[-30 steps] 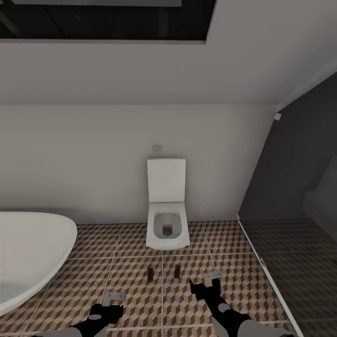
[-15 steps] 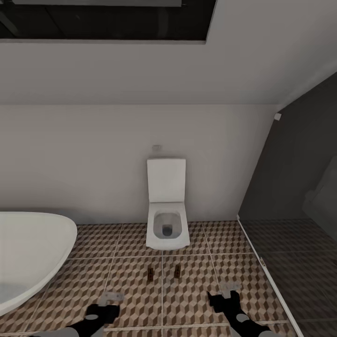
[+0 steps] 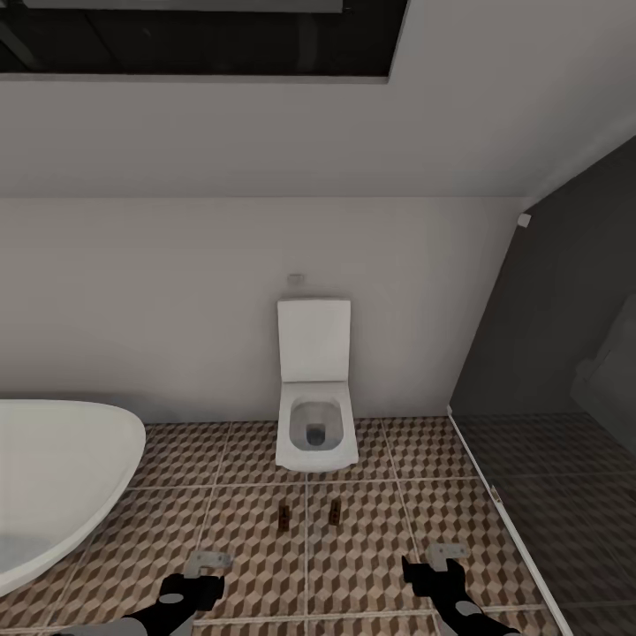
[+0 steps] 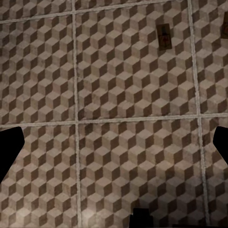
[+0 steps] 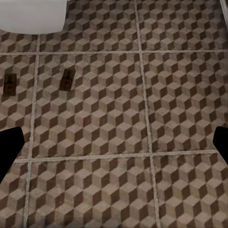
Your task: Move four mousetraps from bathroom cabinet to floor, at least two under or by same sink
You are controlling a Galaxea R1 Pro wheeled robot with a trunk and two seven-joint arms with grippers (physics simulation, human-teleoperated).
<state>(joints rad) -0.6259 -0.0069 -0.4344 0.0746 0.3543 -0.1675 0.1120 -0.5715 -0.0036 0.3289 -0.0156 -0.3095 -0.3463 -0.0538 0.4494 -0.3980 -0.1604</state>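
Two mousetraps lie side by side on the bathroom floor (image 3: pixel 371 565) in front of a white toilet, one (image 3: pixel 283 518) left of the other (image 3: pixel 336 512). My left gripper (image 3: pixel 208 562) hovers open and empty over the tiles, nearer me and left of the traps. The right gripper (image 3: pixel 443 555) is open and empty too, off to their right. In the left wrist view a trap (image 4: pixel 164 36) lies ahead of the gripper (image 4: pixel 114 152), and another (image 4: pixel 226 26) is at the edge. The right wrist view shows both traps (image 5: pixel 67 79) (image 5: pixel 9 84) beyond the gripper (image 5: pixel 114 142). The cabinet and the bathroom sink are out of view.
A white toilet (image 3: pixel 315 406) stands against the far wall. A white bathtub (image 3: pixel 53 477) curves in at the left. At the right, a dark glass shower screen (image 3: pixel 548 353) runs over the floor along a white strip (image 3: pixel 503 512).
My right gripper has swung to the right and back toward me, away from the traps. The left gripper has barely shifted. The two traps lie where they were.
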